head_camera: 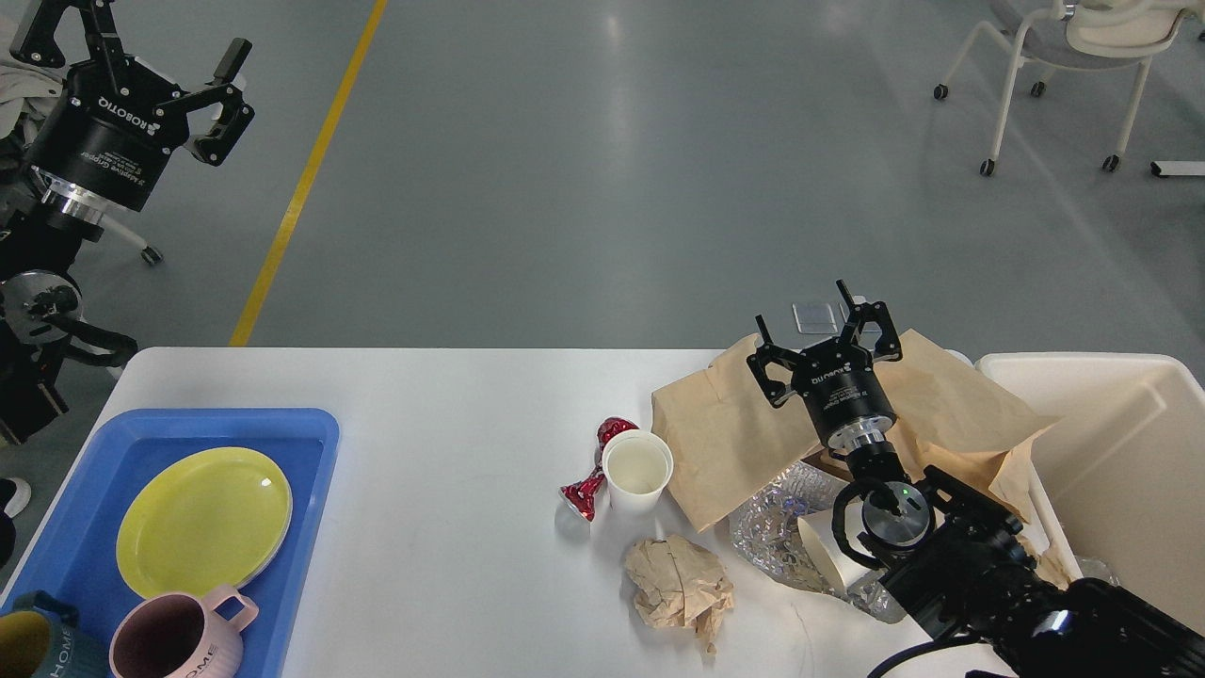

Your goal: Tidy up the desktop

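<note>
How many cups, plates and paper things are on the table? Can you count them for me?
Mugs: 2, pink and dark teal, in the blue tray.
Paper cups: 2, upright and tipped over.
Plates: 1, yellow.
Brown paper things: 2, bag and crumpled ball.
Total: 7.

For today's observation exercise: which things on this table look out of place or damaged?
Litter on the desktop: a crumpled paper ball, a red wrapper beside the white cup, a rumpled brown bag and crushed clear plastic with a tipped cup.

Teal mug (28, 650) cropped at corner
</note>
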Robot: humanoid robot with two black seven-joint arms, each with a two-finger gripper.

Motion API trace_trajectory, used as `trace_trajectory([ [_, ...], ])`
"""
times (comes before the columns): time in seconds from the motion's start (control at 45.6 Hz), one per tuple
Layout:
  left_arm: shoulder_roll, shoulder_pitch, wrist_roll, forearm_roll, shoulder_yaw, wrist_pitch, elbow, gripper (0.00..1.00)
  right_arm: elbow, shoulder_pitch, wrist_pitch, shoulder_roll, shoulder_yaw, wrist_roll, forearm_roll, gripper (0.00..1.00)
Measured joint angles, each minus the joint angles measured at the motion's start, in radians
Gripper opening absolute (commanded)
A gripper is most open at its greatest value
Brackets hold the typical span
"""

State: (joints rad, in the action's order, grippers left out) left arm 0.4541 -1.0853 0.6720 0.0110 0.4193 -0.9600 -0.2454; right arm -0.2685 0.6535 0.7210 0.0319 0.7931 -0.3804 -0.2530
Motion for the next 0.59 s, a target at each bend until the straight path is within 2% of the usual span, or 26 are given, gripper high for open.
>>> trace_trajectory([
  [0.307, -0.05, 0.0, -0.118, 0.0, 0.063, 0.0, 0.002, 0.99, 0.0, 0.0, 0.0, 0.0, 0.0, 0.0, 0.0, 1.0],
  [0.592, -0.147, 0.133, -0.132, 0.001, 0.147, 0.0, 0.004, 1.0, 0.0, 0.0, 0.0, 0.0, 0.0, 0.0, 0.0, 1.0],
])
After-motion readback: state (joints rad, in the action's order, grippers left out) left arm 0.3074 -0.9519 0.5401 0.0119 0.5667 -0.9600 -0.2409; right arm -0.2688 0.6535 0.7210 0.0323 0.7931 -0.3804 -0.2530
